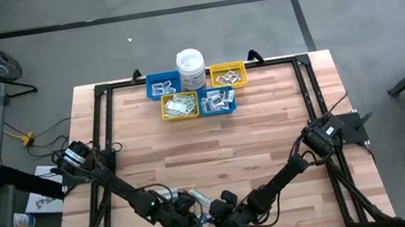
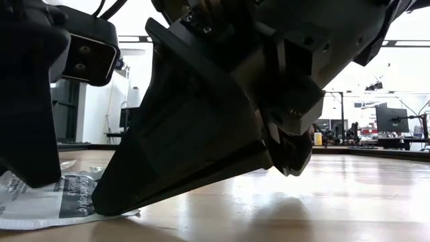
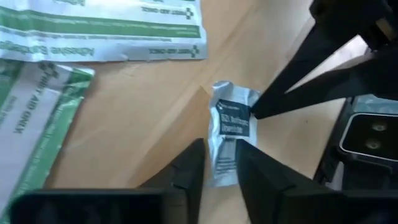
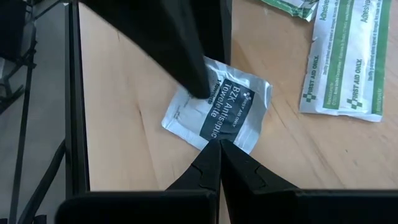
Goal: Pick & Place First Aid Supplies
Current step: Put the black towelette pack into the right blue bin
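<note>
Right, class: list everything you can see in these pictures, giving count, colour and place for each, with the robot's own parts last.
antiseptic towelette packet: one, white with dark print, near table edge, between both grippers' tips.
adhesive bandage packets: two, green and white, beside the towelette.
bins: four, two blue, two yellow, clustered at far table edge, holding packets.
lidded tub: one, white, behind the bins.
table: one, light wood, black frame.
left gripper: dark, fingers straddling the towelette, partly open.
right gripper: dark, shut, tips at the towelette's edge.
</note>
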Tool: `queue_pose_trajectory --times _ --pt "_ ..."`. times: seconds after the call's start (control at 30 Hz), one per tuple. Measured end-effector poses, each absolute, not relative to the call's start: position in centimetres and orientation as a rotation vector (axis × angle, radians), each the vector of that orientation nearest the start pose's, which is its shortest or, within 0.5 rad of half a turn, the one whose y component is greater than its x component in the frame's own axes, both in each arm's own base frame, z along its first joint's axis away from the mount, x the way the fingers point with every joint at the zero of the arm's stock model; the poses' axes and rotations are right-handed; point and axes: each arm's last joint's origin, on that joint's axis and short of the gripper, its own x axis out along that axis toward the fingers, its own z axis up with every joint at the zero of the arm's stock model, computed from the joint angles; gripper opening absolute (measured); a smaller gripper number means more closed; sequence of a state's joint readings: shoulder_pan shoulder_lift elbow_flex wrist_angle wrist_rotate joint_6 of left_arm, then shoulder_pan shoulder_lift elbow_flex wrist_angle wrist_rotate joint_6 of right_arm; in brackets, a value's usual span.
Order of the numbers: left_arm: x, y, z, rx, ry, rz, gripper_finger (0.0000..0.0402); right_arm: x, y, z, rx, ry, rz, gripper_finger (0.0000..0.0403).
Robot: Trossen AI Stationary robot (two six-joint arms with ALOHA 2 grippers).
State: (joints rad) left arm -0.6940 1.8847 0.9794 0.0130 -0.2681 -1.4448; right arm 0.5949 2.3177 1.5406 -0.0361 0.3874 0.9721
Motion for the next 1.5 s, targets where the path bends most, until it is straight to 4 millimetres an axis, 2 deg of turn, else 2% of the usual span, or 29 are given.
queue_pose_trajectory --times 0.2,0.43,0.57,0.7,0.87,1.07,1.27,1.5 --pt "28.1 -22.3 12.3 -0.917 0.898 0.248 0.0011 40.4 26.1 9.9 0.542 0.733 -0.163 0.0000" --pt "28.1 -22.3 12.3 -0.896 0.901 0.237 0.0003 40.5 26.1 10.1 0.550 0.728 -0.154 0.0000" --pt "28.1 -22.3 12.3 -0.899 0.911 0.230 0.0002 40.3 26.0 11.2 0.557 0.737 -0.133 0.0000" --pt "28.1 -22.3 12.3 -0.900 0.914 0.228 0.0002 40.0 26.0 14.2 0.545 0.699 -0.093 0.0000" --pt "28.1 -22.3 12.3 -0.904 0.918 0.225 0.0001 39.1 25.1 18.5 0.448 0.673 -0.075 0.0000" --pt "28.1 -22.3 12.8 -0.917 0.908 0.211 0.0001 36.5 22.9 25.1 0.313 0.619 -0.144 0.0000" --pt "28.8 -21.3 15.0 -0.930 0.827 0.174 0.0000 33.5 20.0 30.4 0.172 0.545 -0.267 0.0000" --pt "30.4 -18.7 18.1 -0.865 0.637 0.162 0.0000 31.3 16.4 33.6 0.058 0.554 -0.361 0.0000"
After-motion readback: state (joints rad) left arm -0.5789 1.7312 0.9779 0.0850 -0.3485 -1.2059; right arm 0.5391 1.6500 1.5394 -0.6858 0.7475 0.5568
